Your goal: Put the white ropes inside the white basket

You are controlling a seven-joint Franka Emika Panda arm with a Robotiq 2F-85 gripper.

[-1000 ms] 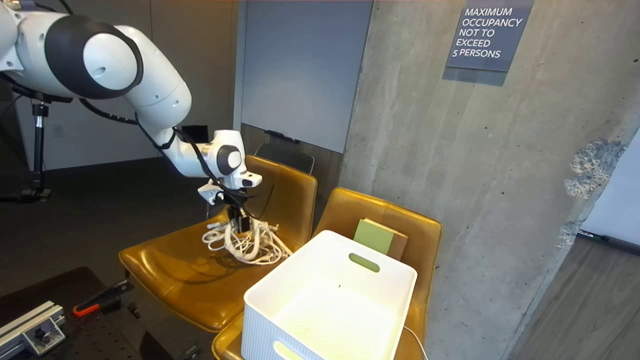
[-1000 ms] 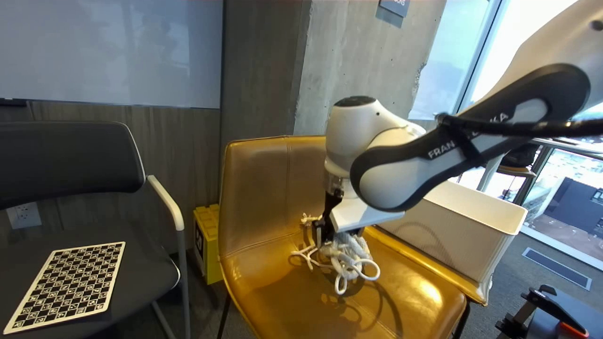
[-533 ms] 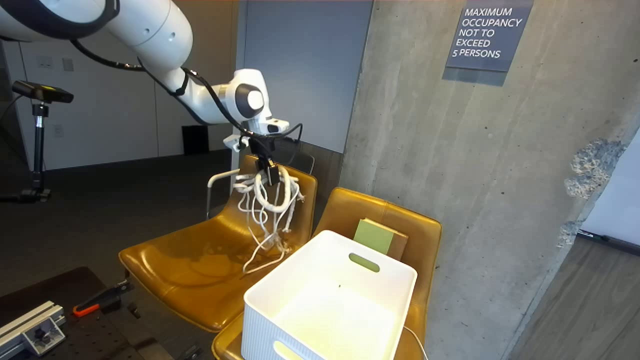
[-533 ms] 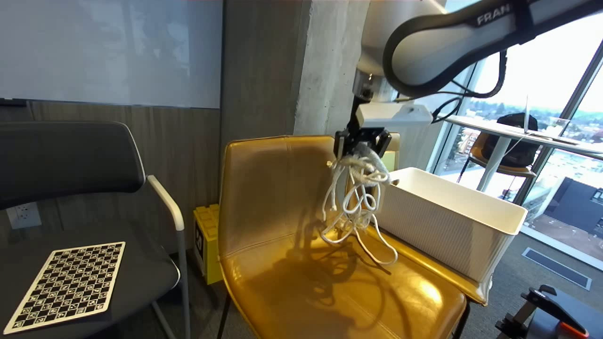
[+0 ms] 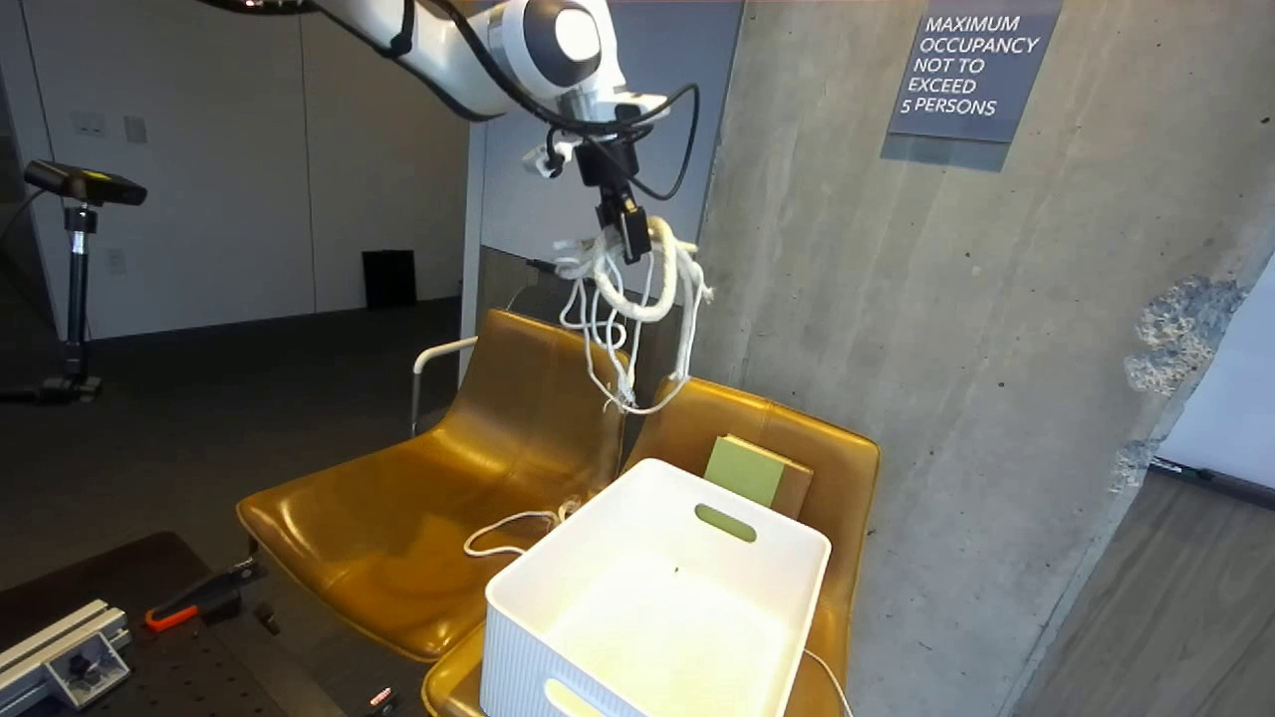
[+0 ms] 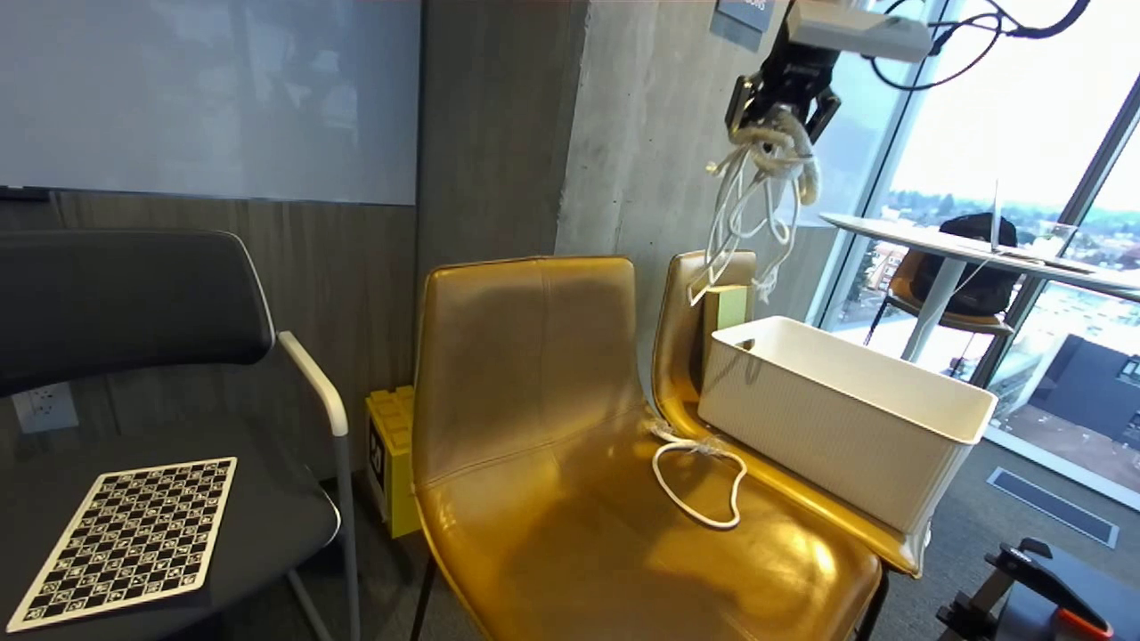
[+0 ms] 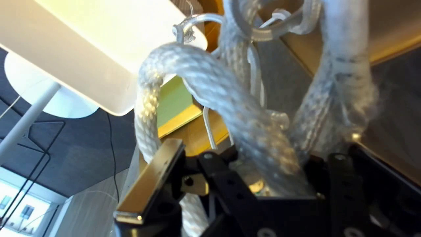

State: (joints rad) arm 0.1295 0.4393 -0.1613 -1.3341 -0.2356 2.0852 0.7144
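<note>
My gripper [image 5: 633,244] is shut on a tangled bundle of white ropes [image 5: 647,309], also seen in another exterior view, gripper [image 6: 782,120] and ropes [image 6: 784,160]. The bundle hangs in the air, higher than the basket's rim, near the basket's end by the chair back. In the wrist view thick rope [image 7: 213,75] passes between the fingers [image 7: 260,158] and partly hides them. A separate thin white rope [image 6: 684,510] lies looped on the chair seat. The white basket [image 5: 558,637] stands upright on the neighbouring chair; its visible floor shows only a dark speck.
The tan chair [image 6: 534,570] stands beside the basket's chair. A green book [image 5: 742,473] leans behind the basket against the chair back. A concrete wall [image 5: 996,349] rises behind. A black chair [image 6: 134,303] with a checkered board [image 6: 134,534] stands to one side.
My gripper has lifted the rope bundle off the tan chair and carried it up toward the basket's side. One thin rope has come away and stayed on the seat.
</note>
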